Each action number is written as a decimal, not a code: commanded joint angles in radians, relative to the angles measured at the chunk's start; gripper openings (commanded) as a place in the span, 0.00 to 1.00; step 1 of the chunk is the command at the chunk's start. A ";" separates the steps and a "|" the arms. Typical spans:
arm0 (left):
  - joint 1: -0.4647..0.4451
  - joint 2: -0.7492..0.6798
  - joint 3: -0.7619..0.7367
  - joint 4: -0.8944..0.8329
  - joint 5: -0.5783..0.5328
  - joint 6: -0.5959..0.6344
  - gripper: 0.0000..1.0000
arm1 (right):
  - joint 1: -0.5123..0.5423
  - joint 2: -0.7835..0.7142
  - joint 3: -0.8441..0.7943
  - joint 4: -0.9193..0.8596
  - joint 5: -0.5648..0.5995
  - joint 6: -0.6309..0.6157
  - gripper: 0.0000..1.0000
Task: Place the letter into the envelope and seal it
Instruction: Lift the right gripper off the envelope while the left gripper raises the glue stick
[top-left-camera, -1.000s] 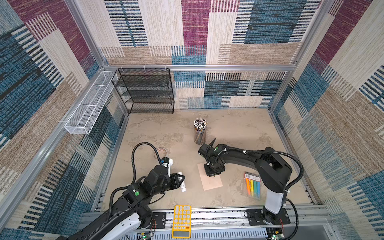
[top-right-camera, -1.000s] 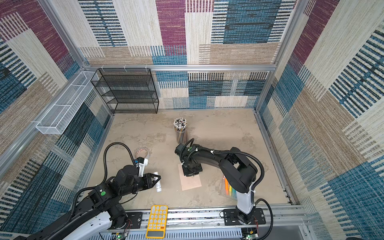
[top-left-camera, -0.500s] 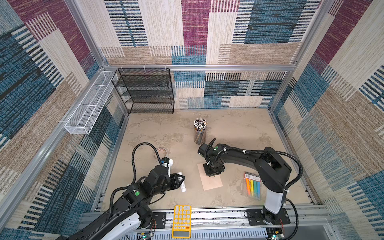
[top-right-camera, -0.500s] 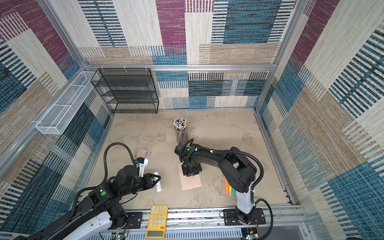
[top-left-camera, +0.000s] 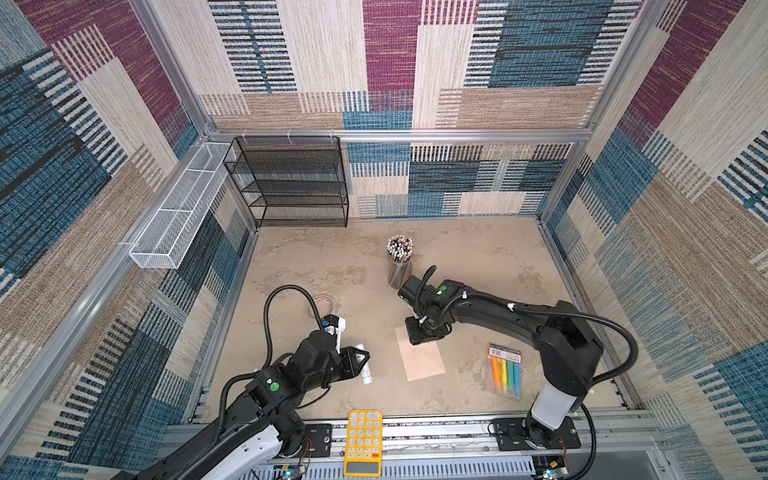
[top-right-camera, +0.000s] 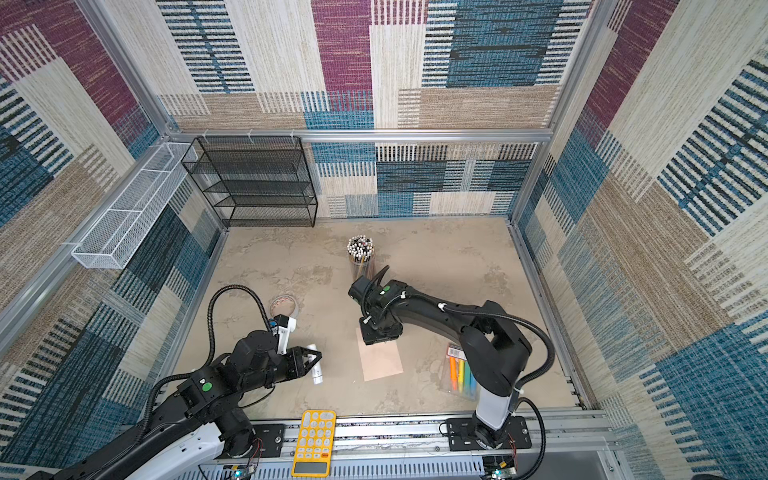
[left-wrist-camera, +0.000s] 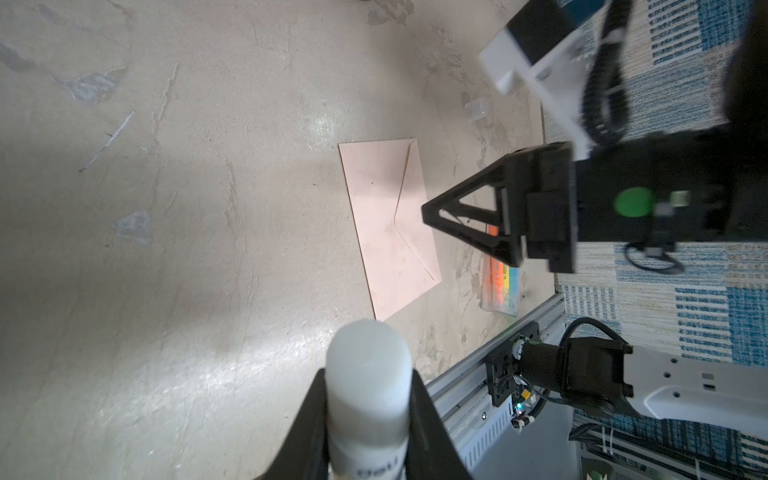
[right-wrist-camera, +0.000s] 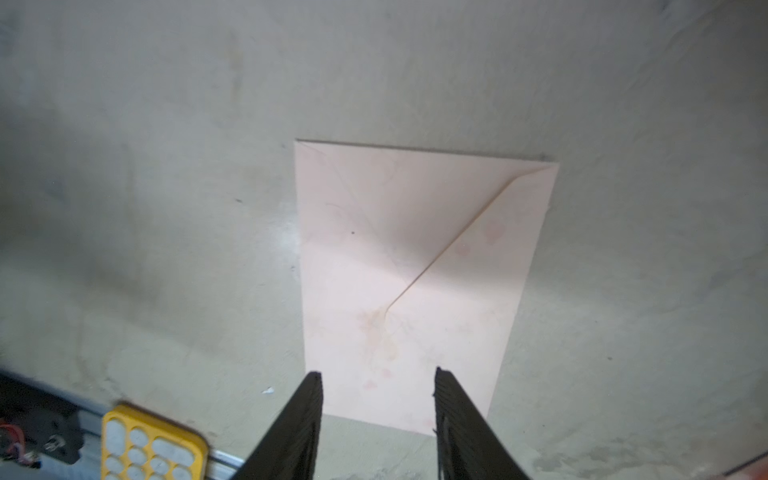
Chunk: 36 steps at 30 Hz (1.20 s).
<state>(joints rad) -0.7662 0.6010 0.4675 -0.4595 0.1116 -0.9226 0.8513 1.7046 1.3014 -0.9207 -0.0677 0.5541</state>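
Under the right gripper's (right-wrist-camera: 378, 373) parted, empty jaws lies the flap-closed envelope (right-wrist-camera: 415, 257); the left gripper (top-left-camera: 360, 360) clenches a glue stick (left-wrist-camera: 368, 374), presumably for sealing.

The envelope (top-left-camera: 424, 360) — pale peach, pointed flap folded shut — lies flat on the table (top-left-camera: 332, 257)

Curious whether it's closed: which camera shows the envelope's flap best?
The right wrist view: the envelope fills the middle, pointed flap folded down flat. The left wrist view shows it smaller, slanted, flap outline visible. In both top views it is tiny, one end hidden by the right gripper, flap indistinct.
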 joint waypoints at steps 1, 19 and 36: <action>0.001 0.002 0.004 0.013 0.010 -0.004 0.08 | 0.001 -0.093 0.030 -0.089 0.038 0.003 0.53; -0.036 0.238 0.139 0.235 0.065 0.129 0.10 | 0.011 -1.307 -0.971 1.181 -0.039 -0.189 0.56; -0.148 0.503 0.341 0.696 0.171 0.369 0.11 | 0.011 -1.200 -1.089 1.243 -0.339 -0.069 0.66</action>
<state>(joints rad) -0.9142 1.0931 0.7929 0.0910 0.2310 -0.6170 0.8627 0.5159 0.2184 0.2314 -0.3218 0.4713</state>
